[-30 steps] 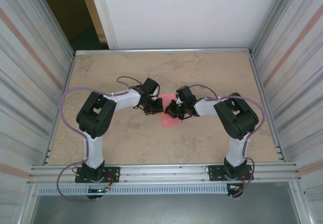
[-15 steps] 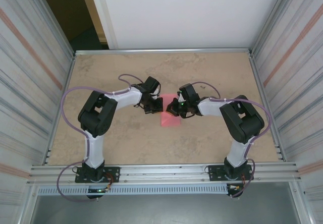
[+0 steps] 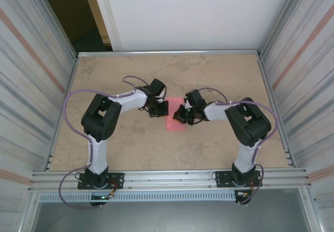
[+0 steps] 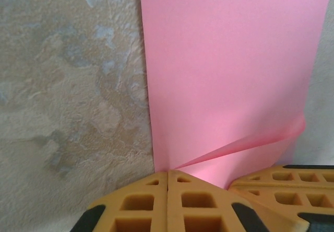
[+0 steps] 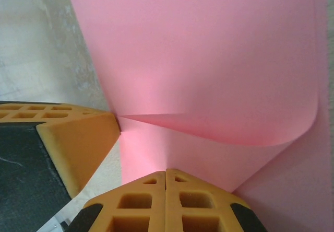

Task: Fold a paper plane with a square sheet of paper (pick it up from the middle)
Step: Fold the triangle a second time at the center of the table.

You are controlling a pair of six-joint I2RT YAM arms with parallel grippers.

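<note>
The tan, stone-look bench (image 3: 130, 70) is the biggest thing here, with ribbed metal walls (image 3: 31, 85) on both sides. The left arm (image 3: 104, 118) and right arm (image 3: 245, 121) both bend in towards the middle, so their wrists nearly meet.

Right between them, about mid-bench, is the square sheet of paper (image 3: 176, 123). It's plain pink and mostly flat on the bench. It isn't fully flat though: the wrist cams show one layer lifting off in a soft curl, with a shallow ridge running out from where the arms meet.

The left jaws are closed, orange pads (image 4: 141, 206) pressed together with no gap. Their tips sit right at the paper's left edge, where the raised ridge begins. The right jaws are closed too, pads (image 5: 193, 203) tight together, with their tips on the pink sheet just under the curled flap.

The two sets of tips are just beside each other. From the wrist cams I honestly can't tell if either pair has a layer nipped or is only pressing on it.
</note>
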